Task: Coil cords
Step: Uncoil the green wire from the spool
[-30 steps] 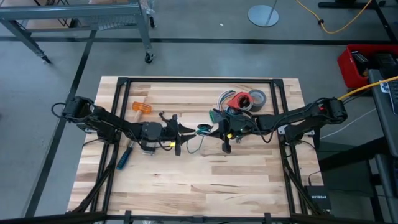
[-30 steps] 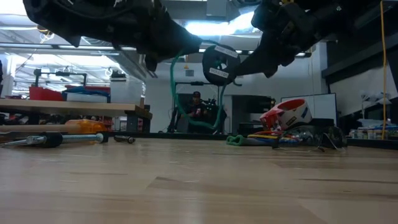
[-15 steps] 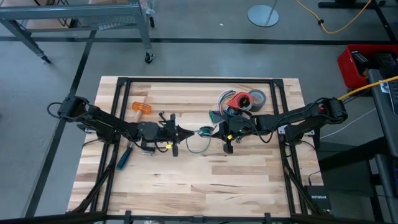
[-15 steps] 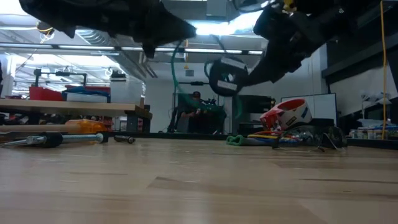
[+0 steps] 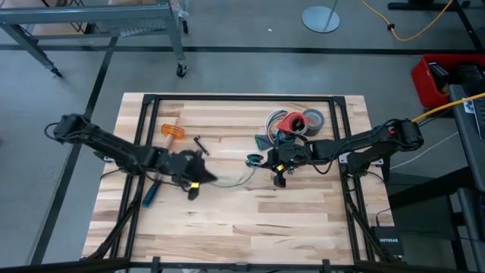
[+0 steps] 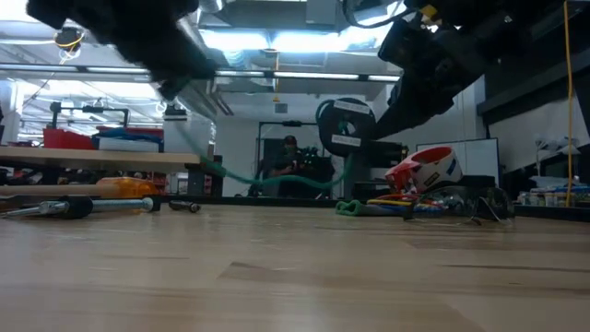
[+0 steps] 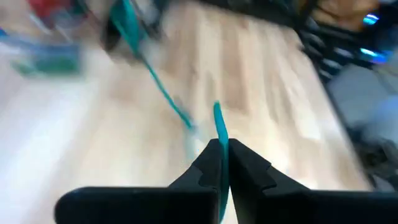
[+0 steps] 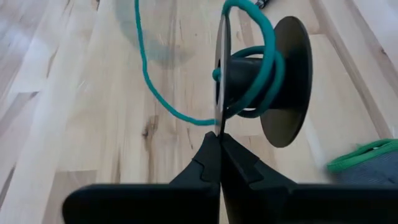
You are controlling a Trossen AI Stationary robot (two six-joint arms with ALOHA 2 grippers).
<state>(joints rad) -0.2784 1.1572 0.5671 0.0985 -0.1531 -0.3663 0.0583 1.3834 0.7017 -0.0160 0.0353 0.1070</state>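
High view: your left gripper (image 5: 198, 175) sits at about 8 o'clock from desk (image 5: 303, 227) centre, jaws closed on the teal cord (image 5: 231, 180), which runs slack across the wood toward 3 o'clock. Your right gripper (image 5: 267, 159) is just right of centre, jaws closed on the rim of a small black spool (image 5: 253, 160) that the cord ends at. Tape rolls (image 5: 301, 121) and a tangle of bits lie at 1 o'clock. An orange-handled tool (image 5: 172, 131) lies at 10 o'clock, a blue-handled screwdriver (image 5: 151, 192) at 8 o'clock, near the left arm.

Low view: spool (image 6: 346, 128) hangs well above the desk (image 6: 295, 277), held from the right arm. Teal cord (image 6: 277, 180) sags from the left gripper down and across to the spool, not touching the wood as far as you can tell. A person shows in the room behind.

Left wrist view: heavy blur. Your jaws are pinched shut on the teal cord (image 7: 219, 134) at the left gripper (image 7: 222, 152); the cord leads off over the desk (image 7: 81, 137).

Right wrist view: jaws shut tight on the thin front flange of the spool (image 8: 261, 81) at the right gripper (image 8: 219, 142). Teal cord (image 8: 268, 56) has a few turns round the hub, then loops away over the desk (image 8: 74, 124). A green bit lies at the frame edge, too cut off to tell what.
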